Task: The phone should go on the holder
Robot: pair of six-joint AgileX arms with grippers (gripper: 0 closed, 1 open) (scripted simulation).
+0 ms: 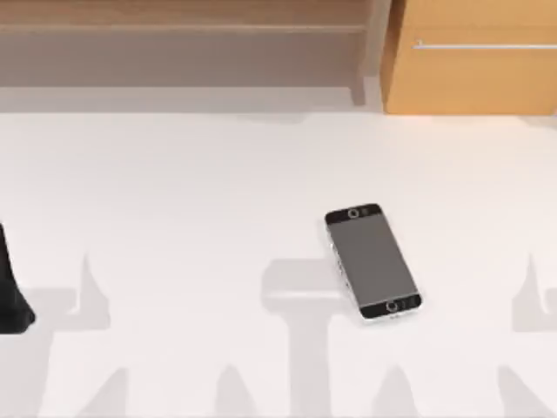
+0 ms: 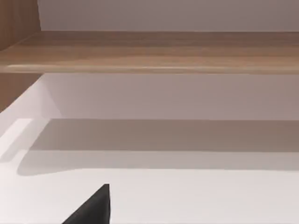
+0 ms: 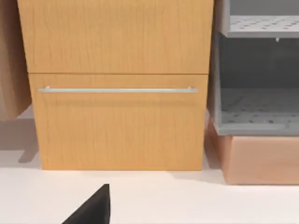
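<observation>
The phone lies flat on the white table, screen up, right of the middle. Its long side runs slightly slantwise, with one black band toward the back and the band with the home button toward the front. Nothing touches it. A black shape stands at the table's far left and is cut off by the edge of the top view; I cannot tell whether it is the holder. A black wedge of my left gripper shows in the left wrist view over bare table. A like wedge of my right gripper shows in the right wrist view.
A wooden shelf runs along the back left. A light wooden drawer cabinet with a silver handle stands at the back right. Beside it is a grey rack on a wooden block.
</observation>
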